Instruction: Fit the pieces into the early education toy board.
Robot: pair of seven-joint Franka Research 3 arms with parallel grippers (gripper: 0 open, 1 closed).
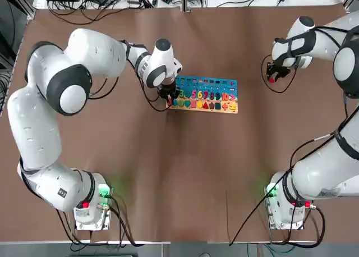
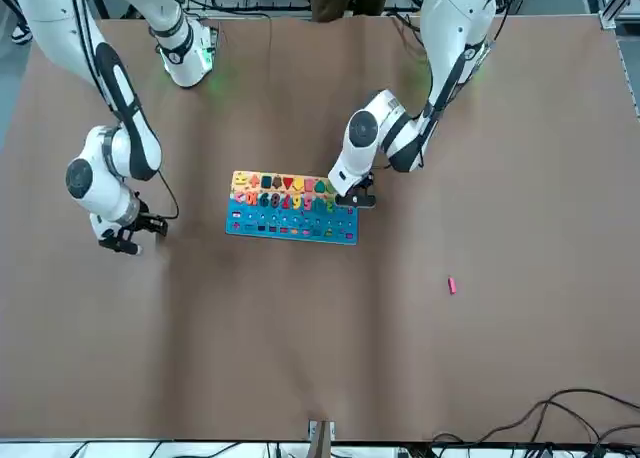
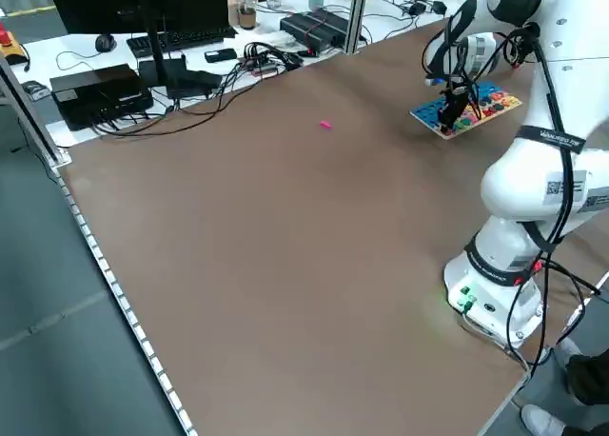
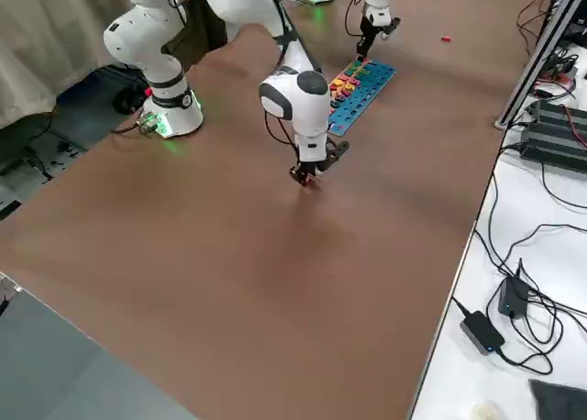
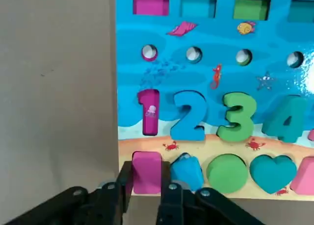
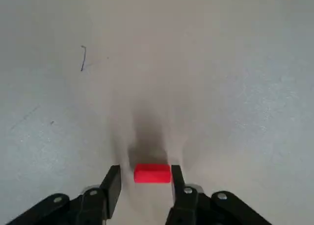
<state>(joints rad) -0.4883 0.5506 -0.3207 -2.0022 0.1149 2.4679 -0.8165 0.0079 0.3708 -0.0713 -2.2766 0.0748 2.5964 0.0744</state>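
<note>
The early education toy board (image 1: 208, 86) lies at the table's middle, blue on top with a wooden strip of coloured shapes. My left gripper (image 1: 169, 96) is at the board's left end, shut on a pink rectangular piece (image 5: 146, 172) that sits at the corner of the board (image 5: 206, 77), beside a blue shape. My right gripper (image 1: 274, 76) is low over the bare table right of the board. Its fingers (image 6: 114, 182) straddle a small red piece (image 6: 152, 173) lying on the table, with a narrow gap on one side. Another pink piece (image 2: 451, 285) lies alone, far to the board's left.
The brown tabletop (image 1: 185, 173) spreads wide around the board. Both arm bases (image 1: 90, 203) (image 1: 286, 203) stand at the near edge. Cables and electronics (image 3: 143, 74) line the bench beyond the table's far edge.
</note>
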